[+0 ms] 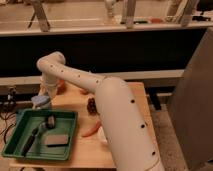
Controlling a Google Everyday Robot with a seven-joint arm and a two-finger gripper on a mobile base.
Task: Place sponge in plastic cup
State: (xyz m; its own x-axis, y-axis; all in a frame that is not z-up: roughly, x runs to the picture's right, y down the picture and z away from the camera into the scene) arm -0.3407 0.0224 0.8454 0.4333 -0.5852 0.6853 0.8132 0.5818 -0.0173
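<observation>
A grey-tan sponge [56,139] lies flat in the green tray [15,131] at the front left of the wooden table. A pale blue thing hangs in the air by the tray's far left corner, right under the arm's wrist. My gripper [43,96] hangs down from the white arm at the blue thing, above and behind the sponge. The blue thing hides the gripper's tip.
The tray also holds a dark-handled brush [32,140] and a small grey object [50,121]. On the wooden table [85,150] are a dark pine-cone-like object [91,105], an orange carrot-like item [90,130] and an orange fruit [62,86]. A grey panel [192,100] stands at the right.
</observation>
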